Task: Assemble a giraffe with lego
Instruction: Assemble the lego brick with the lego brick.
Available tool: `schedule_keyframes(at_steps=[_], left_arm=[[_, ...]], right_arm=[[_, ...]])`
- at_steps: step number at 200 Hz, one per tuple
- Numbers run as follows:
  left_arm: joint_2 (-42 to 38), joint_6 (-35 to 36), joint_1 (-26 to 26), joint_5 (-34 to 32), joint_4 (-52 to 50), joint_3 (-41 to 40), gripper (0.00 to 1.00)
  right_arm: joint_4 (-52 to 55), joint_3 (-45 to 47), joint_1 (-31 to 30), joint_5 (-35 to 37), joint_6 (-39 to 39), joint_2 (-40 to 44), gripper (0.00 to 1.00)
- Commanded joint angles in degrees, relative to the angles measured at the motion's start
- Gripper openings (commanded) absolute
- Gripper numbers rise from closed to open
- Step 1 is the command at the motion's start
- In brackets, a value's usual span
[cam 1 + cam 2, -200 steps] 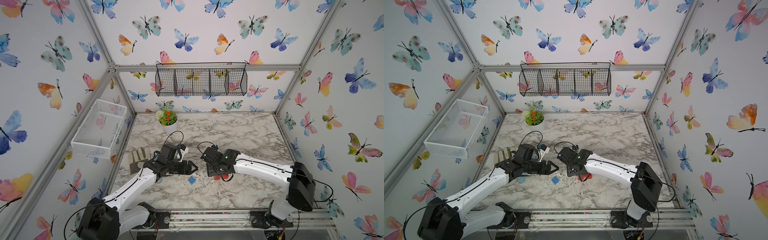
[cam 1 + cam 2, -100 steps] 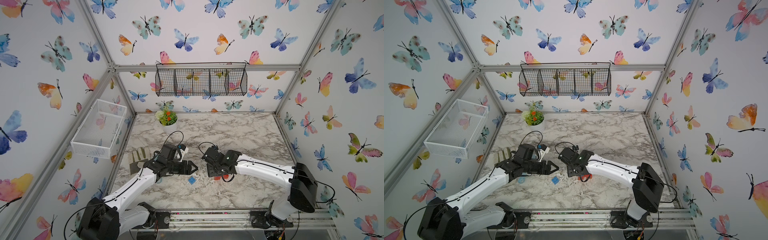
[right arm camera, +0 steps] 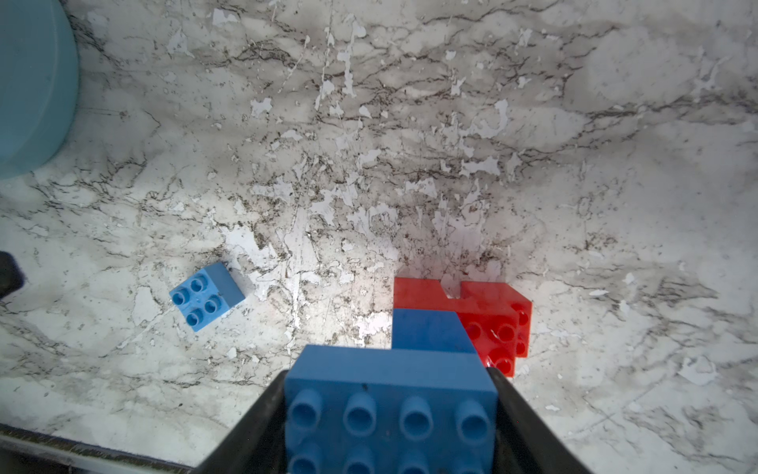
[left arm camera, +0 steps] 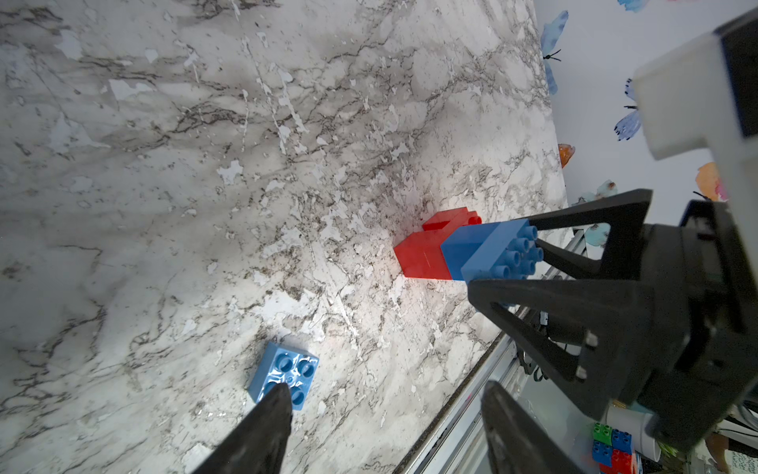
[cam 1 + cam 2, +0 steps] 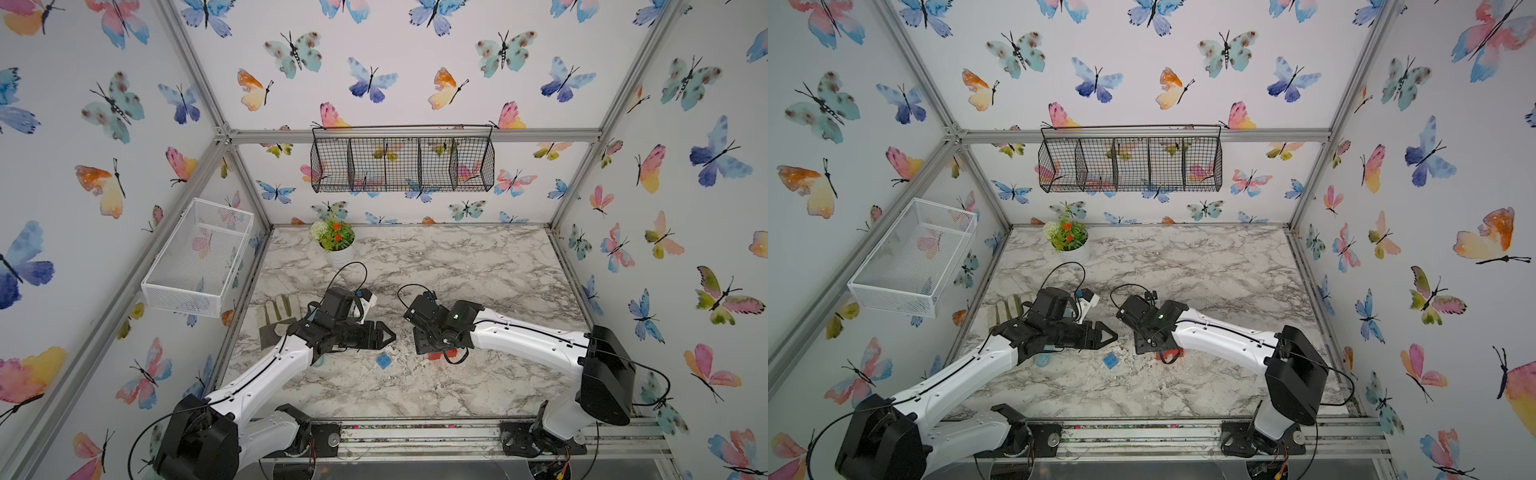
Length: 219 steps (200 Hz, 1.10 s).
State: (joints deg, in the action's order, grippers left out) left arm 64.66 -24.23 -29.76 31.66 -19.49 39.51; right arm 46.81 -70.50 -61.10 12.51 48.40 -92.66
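Note:
The partly built giraffe stands on the marble table. Its red arch-shaped body point(image 3: 492, 312) point(image 4: 422, 254) carries a blue neck brick point(image 3: 426, 328), and a blue oblong brick point(image 3: 389, 369) point(image 4: 488, 246) sits on top. My right gripper point(image 3: 391, 410) is shut on that oblong brick, one finger on each short end. In both top views the wrist hides all but a red edge point(image 5: 442, 355) point(image 5: 1169, 354). A loose blue square lego brick point(image 4: 283, 369) point(image 3: 207, 295) point(image 5: 383, 361) lies to the left of the giraffe. My left gripper point(image 4: 385, 388) point(image 5: 392, 334) hovers open just above it, holding nothing.
A pale blue hand mirror point(image 3: 33, 82) point(image 5: 1042, 359) lies under the left arm. A work glove point(image 5: 276, 313) is at the table's left edge and a flower pot point(image 5: 334, 241) stands at the back. The table's front rail point(image 4: 471, 394) runs close to the giraffe.

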Motion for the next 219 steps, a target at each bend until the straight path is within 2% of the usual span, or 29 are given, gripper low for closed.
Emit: schedule_keyframes(at_steps=[1, 39, 63, 122, 219], left_arm=[[0.29, 0.23, -0.31, 0.27, 0.59, -0.57, 0.73], [0.24, 0.18, -0.3, 0.33, 0.54, -0.57, 0.73], [0.35, 0.23, -0.22, 0.17, 0.5, -0.48, 0.73], [0.21, 0.39, -0.22, -0.7, 0.06, -0.31, 0.73], [0.46, 1.06, 2.7, -0.63, -2.47, 0.94, 0.72]], right_arm=[[2.96, 1.77, -0.33, -4.69, 0.64, -3.76, 0.53], [3.72, -1.01, -0.33, -1.77, 0.91, -2.91, 0.59], [3.81, -2.41, -0.33, -0.11, 0.66, -2.03, 0.71], [3.06, -5.15, -0.33, 1.52, -2.03, -1.13, 0.84], [0.95, -6.77, -2.13, 0.4, -9.55, 3.13, 0.84]])
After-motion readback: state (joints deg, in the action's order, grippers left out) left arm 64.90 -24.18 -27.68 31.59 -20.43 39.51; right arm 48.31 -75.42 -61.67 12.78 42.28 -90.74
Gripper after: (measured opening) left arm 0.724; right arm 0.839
